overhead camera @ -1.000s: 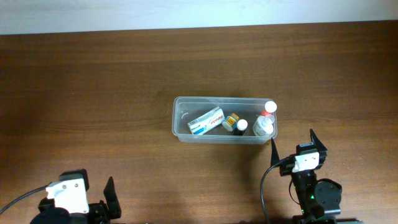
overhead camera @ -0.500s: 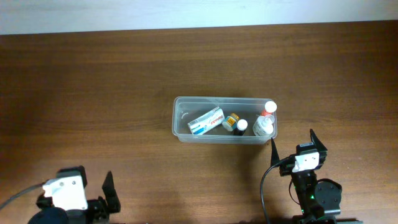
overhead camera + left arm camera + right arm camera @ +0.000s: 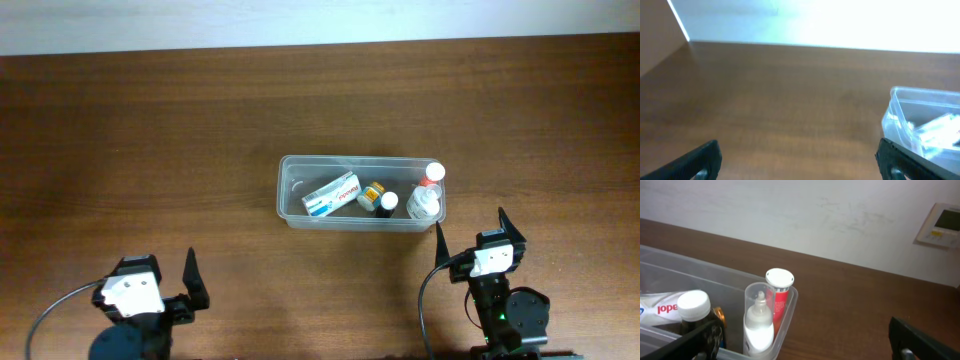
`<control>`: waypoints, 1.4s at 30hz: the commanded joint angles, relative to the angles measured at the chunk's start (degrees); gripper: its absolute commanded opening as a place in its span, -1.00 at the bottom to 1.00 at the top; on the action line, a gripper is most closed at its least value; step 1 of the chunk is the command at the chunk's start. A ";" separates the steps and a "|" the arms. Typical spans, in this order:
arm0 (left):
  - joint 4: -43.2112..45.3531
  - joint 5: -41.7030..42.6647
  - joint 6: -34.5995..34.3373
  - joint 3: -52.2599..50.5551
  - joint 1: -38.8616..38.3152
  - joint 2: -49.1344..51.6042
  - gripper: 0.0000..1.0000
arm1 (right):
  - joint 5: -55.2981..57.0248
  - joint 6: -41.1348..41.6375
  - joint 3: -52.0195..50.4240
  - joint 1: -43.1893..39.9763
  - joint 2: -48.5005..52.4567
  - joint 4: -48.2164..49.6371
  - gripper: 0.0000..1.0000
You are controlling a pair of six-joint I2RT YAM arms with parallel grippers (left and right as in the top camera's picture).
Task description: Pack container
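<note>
Overhead view first: left fingers point(image 3: 192, 272) spread wide, gripping nothing, only counter point(image 3: 150, 150) between and ahead of them. Same in the left wrist view: both dark tips low at the frame corners, open, with the container point(image 3: 895, 112) ahead and off to the right, well apart. Right fingers point(image 3: 505, 224) likewise open and empty, set just short of the container's near right corner, one tip close beside that corner, contact not apparent. Beyond the right fingers, ahead and slightly left, inside the container: a clear bottle point(image 3: 759, 325) nearest, a red tube point(image 3: 778, 292) with a white cap touching it just behind, at the far corner, a white-capped dark bottle point(image 3: 692, 307) further left, then a small amber bottle point(image 3: 373, 190) and a white box point(image 3: 332, 193) beyond that. Nothing loose seen on the counter around either pair. Judged as packing finished or all but finished, with the step in hand a clean stand-off. To do it well: hold both pairs open, draw the right pair straight back from the corner rather than sideways, and avoid clipping the rim or nudging the container, light plastic on smooth wood and likely quick to slide. Left pair best left wide of everything; no reach called for, with no lid or further item in sight.
</note>
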 commanded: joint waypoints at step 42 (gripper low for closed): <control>36.26 3.96 10.08 -29.66 0.17 -5.79 0.99 | -0.46 0.07 -0.26 0.46 -0.37 -0.26 0.97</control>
